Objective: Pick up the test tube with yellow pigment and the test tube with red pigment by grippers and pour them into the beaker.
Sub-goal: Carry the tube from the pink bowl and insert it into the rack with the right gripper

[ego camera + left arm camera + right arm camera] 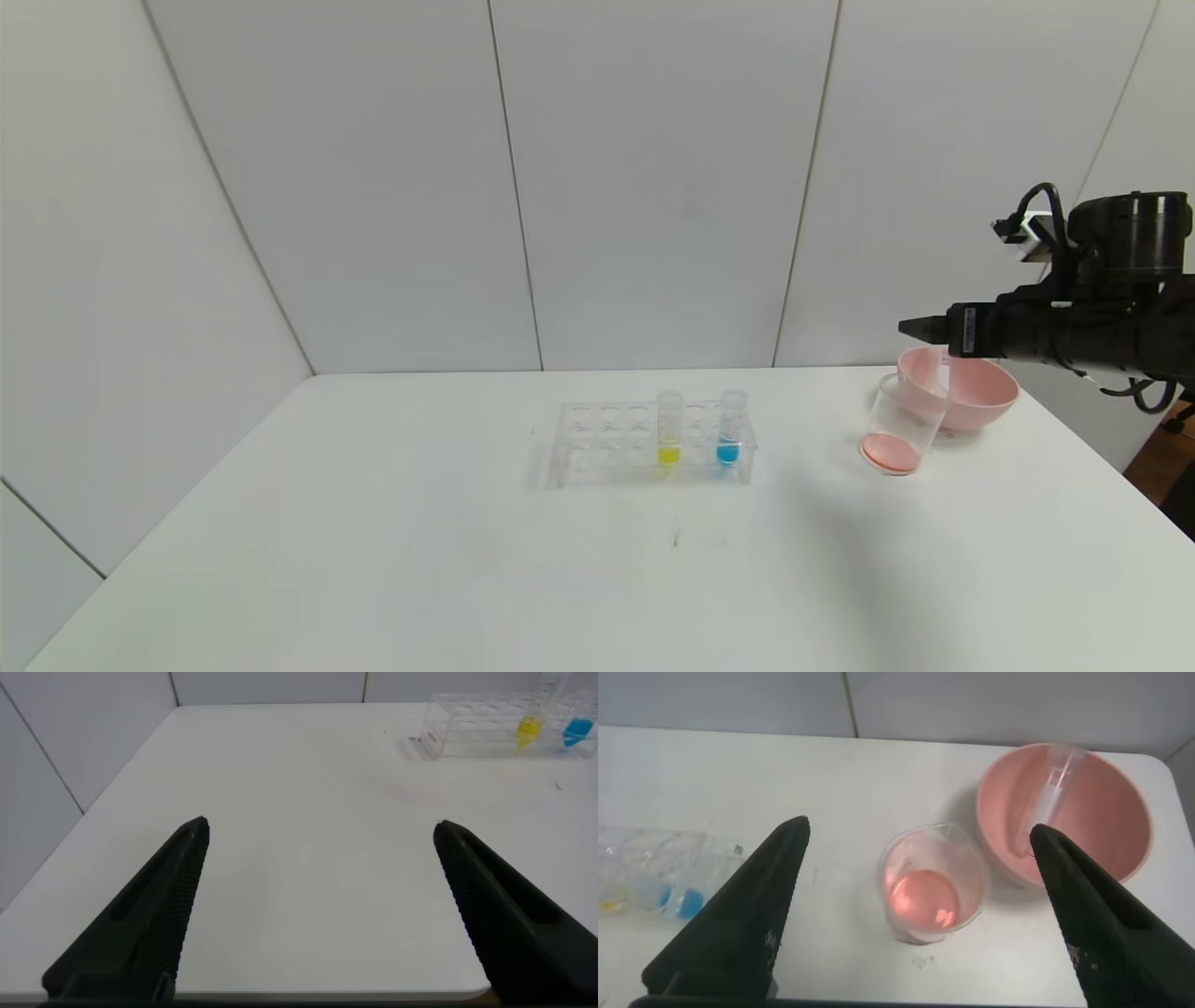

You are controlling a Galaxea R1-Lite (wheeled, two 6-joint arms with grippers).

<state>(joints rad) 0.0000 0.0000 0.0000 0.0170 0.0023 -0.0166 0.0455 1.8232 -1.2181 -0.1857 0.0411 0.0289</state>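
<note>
Red liquid is sitting in the beaker (pixel 932 885); an emptied tube (pixel 1049 791) is lying in the pink bowl (pixel 1120 803) beside it. Right gripper (pixel 920 905) is hovering above, fingers wide. Yellow tube (pixel 668 427) is waiting racked, well left of the beaker. Left gripper (pixel 322 905) is idling, fingers wide.

We see right arm (pixel 1111 280) matte black, bulky, round black cap on top joint. Small white-grey block (pixel 1025 231) near top, black cables looping from it. Right gripper (pixel 920 328) tapers to dark pointed tip; small pale label on its side, text unreadable. More black cable curls beneath arm. In wrist views, fingers (pixel 738 924) of right gripper and of left gripper (pixel 322 826) flat, black, wedge-shaped, fine ribbing along inner faces.
</note>
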